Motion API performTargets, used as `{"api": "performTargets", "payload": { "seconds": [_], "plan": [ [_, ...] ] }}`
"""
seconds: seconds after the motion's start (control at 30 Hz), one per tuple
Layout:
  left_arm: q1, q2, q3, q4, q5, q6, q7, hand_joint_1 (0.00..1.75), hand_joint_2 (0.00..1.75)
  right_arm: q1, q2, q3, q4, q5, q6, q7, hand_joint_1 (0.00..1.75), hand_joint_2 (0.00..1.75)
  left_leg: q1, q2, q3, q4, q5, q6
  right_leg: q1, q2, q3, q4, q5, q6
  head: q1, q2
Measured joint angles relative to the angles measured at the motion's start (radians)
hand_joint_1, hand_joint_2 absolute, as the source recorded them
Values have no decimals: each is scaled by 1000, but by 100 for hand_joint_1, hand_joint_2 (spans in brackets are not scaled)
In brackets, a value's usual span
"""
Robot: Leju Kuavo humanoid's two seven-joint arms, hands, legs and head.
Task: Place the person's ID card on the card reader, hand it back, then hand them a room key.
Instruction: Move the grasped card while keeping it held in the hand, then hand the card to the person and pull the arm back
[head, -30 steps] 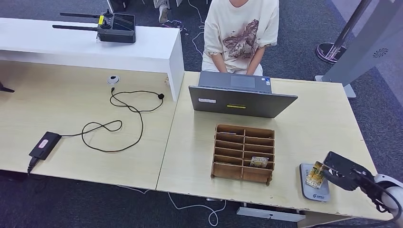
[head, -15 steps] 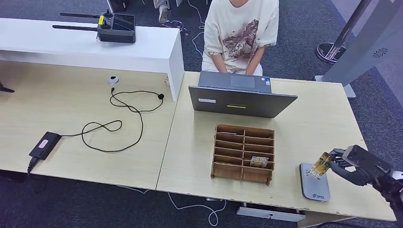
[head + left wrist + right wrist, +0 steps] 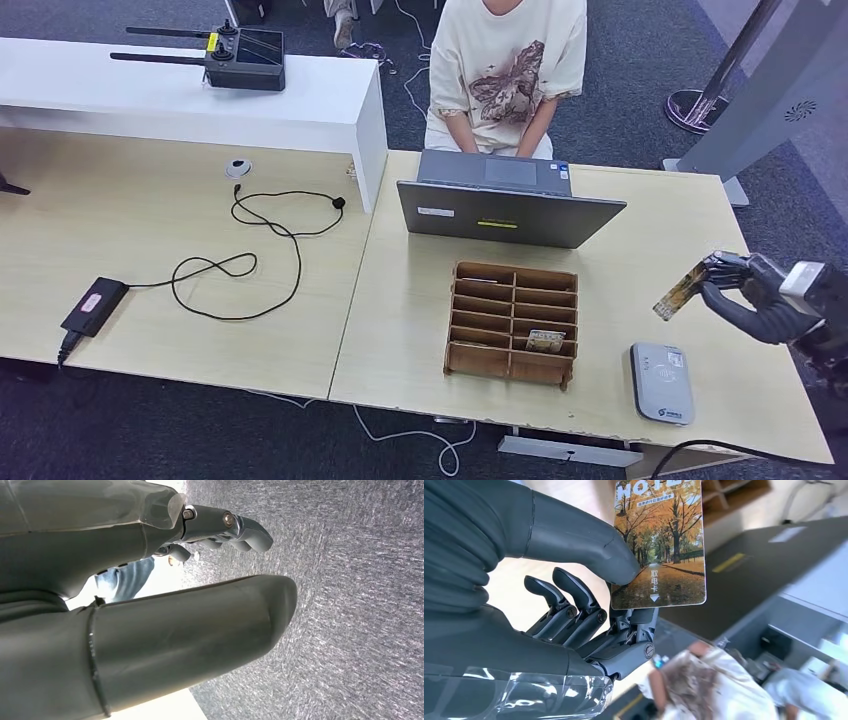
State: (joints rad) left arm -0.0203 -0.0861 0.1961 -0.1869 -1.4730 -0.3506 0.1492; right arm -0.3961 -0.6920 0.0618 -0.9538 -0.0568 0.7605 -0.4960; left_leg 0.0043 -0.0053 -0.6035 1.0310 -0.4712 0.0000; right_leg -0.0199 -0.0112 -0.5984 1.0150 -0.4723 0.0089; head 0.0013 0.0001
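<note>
Right hand (image 3: 765, 298) raised above the tabletop (image 3: 660, 250), thumb and fingers pinching a card (image 3: 678, 292) by its lower end; the card juts out from the fingertips toward the wooden tray's side of the desk, tilted rather than flat. In the right wrist view the card (image 3: 659, 540) shows an autumn-tree picture, with the thumb pressed on its printed face and the fingers (image 3: 574, 605) behind it. The reader (image 3: 662, 382) lies on the tabletop below and nearer the robot than the hand, well apart from the card, with nothing on it. The wooden tray (image 3: 513, 322) stands beyond the reader on the side away from the hand, one card (a likely room key) lying in a near compartment. Left hand (image 3: 150, 605) hangs over carpet, its fingers loosely apart and nothing in them. Judged step: handing the card back. To do it well, the hand should travel forward over or beside the laptop lid without clipping it, keep the pinch firm at the card's end so most of its length is free to be taken, present that free end toward the person, and loosen only once they have hold of it; a slack pinch risks the card swivelling or dropping behind the laptop.
</note>
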Motion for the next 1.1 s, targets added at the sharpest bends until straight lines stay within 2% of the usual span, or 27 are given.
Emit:
{"api": "performTargets", "payload": {
  "seconds": [0.23,0.5,0.6,0.73,0.9,1.1],
  "plan": [
    [-2,-5,0,0,-7,0,4,0,0,-58,76,-26,-67,-60,-79,17,175,175,0,1,0,0,0,0,0,1,0,0,0,0,0,0],
    [-4,-12,0,0,-6,0,8,0,0,-111,169,-28,-119,-52,-192,25,175,175,0,0,1,0,0,0,0,0,1,1,0,0,0,0],
    [-5,-15,1,0,-6,1,11,0,0,-121,210,-26,-149,8,-331,17,175,175,0,1,1,0,0,0,0,1,0,1,0,0,0,0],
    [-4,-21,2,0,-6,1,14,0,0,-164,265,-2,-181,184,-604,17,175,175,0,1,1,0,0,0,0,1,0,1,0,0,0,0],
    [-4,-24,2,0,-9,-6,15,0,0,-226,303,37,-190,303,-740,30,175,175,0,1,2,0,1,-1,0,2,0,1,0,0,0,0],
    [-5,-26,3,0,-14,-18,18,0,0,-326,350,137,-171,656,-1034,95,175,175,0,2,2,0,1,-1,0,3,0,2,0,0,0,0]
  ]
}}
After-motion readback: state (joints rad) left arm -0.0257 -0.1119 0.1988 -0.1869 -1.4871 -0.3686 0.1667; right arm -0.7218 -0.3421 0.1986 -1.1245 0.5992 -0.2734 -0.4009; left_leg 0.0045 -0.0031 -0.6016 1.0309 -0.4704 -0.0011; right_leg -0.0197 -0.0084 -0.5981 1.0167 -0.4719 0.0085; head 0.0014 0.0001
